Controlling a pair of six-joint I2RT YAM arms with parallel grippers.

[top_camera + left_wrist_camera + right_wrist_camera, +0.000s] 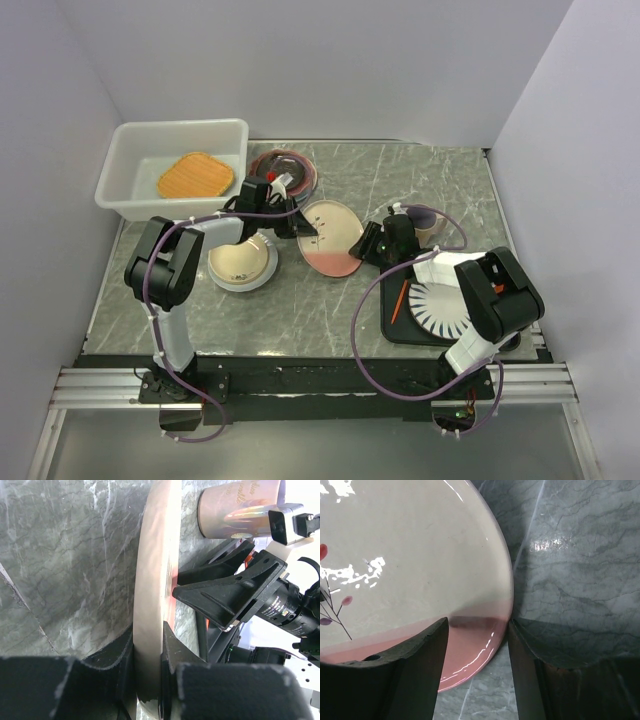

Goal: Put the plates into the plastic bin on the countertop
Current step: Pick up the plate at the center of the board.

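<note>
Two arms work one dish: the left gripper (148, 645) is clamped on the far-left rim of the pink plate (330, 235), a finger on each face. The right gripper (372, 245) stands open at the opposite edge, one finger over the glazed face and the other outside the rim above the countertop (400, 180). The plate sits mid-counter, between the two arms and well short of the bin (182, 127) at the back left corner. It looks tipped up rather than flat, though how far cannot be told. The right pincer seems to be letting go of that edge, now that the left has closed on a rim otherwise hard to pinch.

An orange pad (195, 175) already lies in the bin. A brown plate (300, 170) beside the bin and a tan plate (240, 265) near the left arm wait on the counter. The mug (425, 222) and the striped plate (435, 305) on its tray (395, 325) sit to the right. The likely next job is the carry to the bin, where a one-sided grip could let the plate swing.
</note>
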